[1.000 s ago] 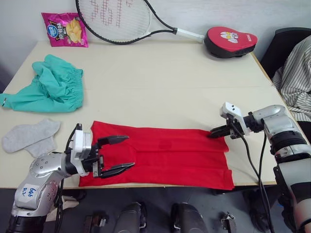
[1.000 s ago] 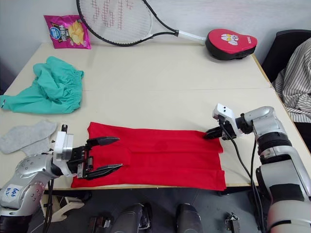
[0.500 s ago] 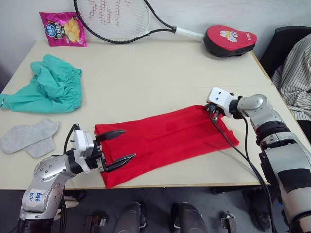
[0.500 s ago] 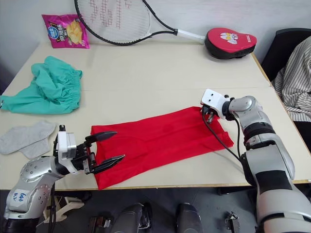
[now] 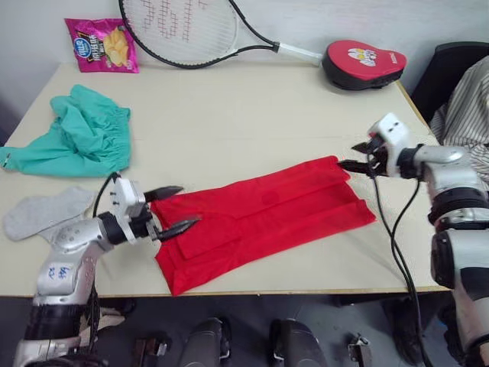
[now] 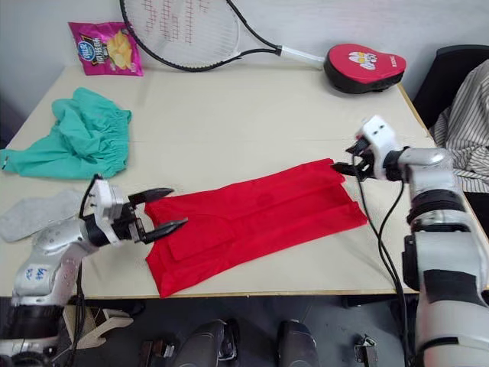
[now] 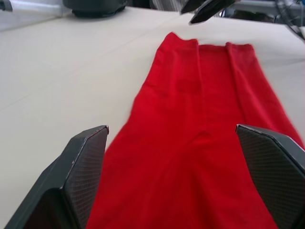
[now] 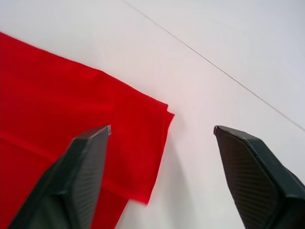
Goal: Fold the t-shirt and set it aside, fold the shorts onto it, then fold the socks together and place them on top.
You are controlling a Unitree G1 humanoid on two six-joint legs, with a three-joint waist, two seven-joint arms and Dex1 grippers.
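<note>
The t-shirt [image 5: 260, 225] lies flat near the front edge of the table [image 5: 252, 122]. It is folded into a long red strip. The strip runs slanted, from its low end by the robot's left side up to its far end on the right. That long line from end to end is what the next move seems to turn on.

The left gripper [image 5: 174, 210] sits right at the left end of the t-shirt. Its two black fingers are spread wide and hold nothing. In the left wrist view they stand on either side of the red cloth, and the strip runs straight away from them. So the t-shirt lies dead ahead of this gripper, lengthwise.

The right gripper [image 5: 353, 156] is at the other end, just past the far right corner of the t-shirt. Its fingers are open too and hold nothing. In the right wrist view that red corner lies by one finger, with bare table in front of the other.

Each arm is close to its own end, so neither has to reach far. A likely next step is to bring one short end over to the other to halve the strip.

The shorts [image 5: 80, 138] lie in a heap well to the left of the t-shirt, farther back. The socks [image 5: 46, 214] lie just left of the left gripper.
</note>
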